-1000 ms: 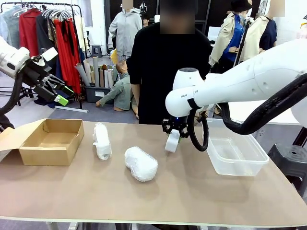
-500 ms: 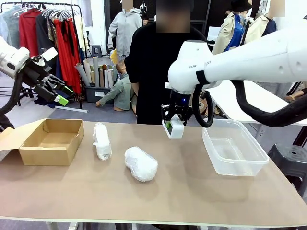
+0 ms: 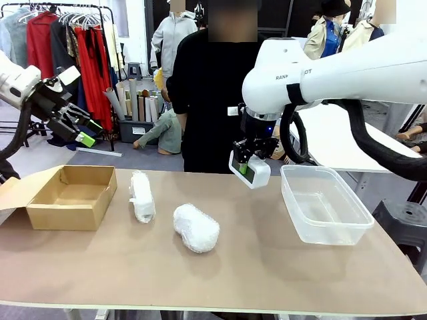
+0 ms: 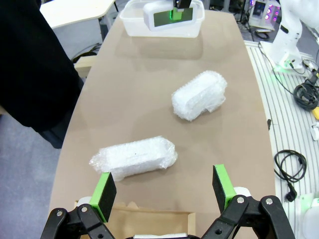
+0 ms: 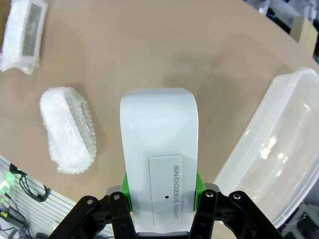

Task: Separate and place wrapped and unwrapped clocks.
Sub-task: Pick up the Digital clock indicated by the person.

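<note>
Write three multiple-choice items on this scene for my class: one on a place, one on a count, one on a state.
1. Where is the bare small white rounded-rectangular clock?
A) inside a cardboard box
B) in the air in the right jaws, next to the clear plastic tub
C) lying on the floor

2. How many lumpy white bubble-wrap bundles lie on the tan table?
A) one
B) two
C) three

3. How do the left jaws stand?
A) shut on a bundle
B) shut on the clock
C) open, empty

Answers:
1 B: the right jaws clamp the clock above the table, beside the tub's rim.
2 B: a fat oval one and a slimmer roll lie there.
3 C: the left wrist view shows the green pads wide apart with nothing between them.
</note>
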`<state>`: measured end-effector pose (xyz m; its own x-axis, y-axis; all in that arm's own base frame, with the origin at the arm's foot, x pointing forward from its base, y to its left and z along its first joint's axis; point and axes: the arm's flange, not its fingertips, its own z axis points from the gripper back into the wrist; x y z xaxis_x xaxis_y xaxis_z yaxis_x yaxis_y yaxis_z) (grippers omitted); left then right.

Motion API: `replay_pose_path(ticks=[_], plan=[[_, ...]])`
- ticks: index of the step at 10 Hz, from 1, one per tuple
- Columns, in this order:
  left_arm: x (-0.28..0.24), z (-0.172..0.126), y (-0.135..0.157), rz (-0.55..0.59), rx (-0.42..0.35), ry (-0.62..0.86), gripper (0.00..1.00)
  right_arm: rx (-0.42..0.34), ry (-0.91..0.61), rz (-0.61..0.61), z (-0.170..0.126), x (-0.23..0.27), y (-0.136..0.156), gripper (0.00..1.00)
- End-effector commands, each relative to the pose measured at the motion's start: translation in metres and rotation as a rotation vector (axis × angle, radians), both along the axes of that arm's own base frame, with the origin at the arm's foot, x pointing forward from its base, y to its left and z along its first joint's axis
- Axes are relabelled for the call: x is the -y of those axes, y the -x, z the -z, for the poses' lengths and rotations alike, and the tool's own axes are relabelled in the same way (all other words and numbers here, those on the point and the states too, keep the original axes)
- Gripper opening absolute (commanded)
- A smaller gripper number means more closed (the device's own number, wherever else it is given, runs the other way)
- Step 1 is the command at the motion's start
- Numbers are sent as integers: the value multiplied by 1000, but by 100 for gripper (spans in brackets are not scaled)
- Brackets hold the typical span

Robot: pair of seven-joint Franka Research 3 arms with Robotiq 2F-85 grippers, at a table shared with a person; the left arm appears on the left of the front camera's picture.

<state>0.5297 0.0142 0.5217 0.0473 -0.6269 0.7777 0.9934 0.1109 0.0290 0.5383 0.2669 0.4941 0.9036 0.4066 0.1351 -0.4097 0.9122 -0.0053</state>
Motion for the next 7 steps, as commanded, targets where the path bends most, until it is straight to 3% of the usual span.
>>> replay_pose_path(ticks=[1,7], plan=[[0,-1,0,2,-1,3,100,-22,-7,3,5,-2,-4,0],[0,-1,0,2,-1,3,100,-21,5,-1,12,-2,-2,0]])
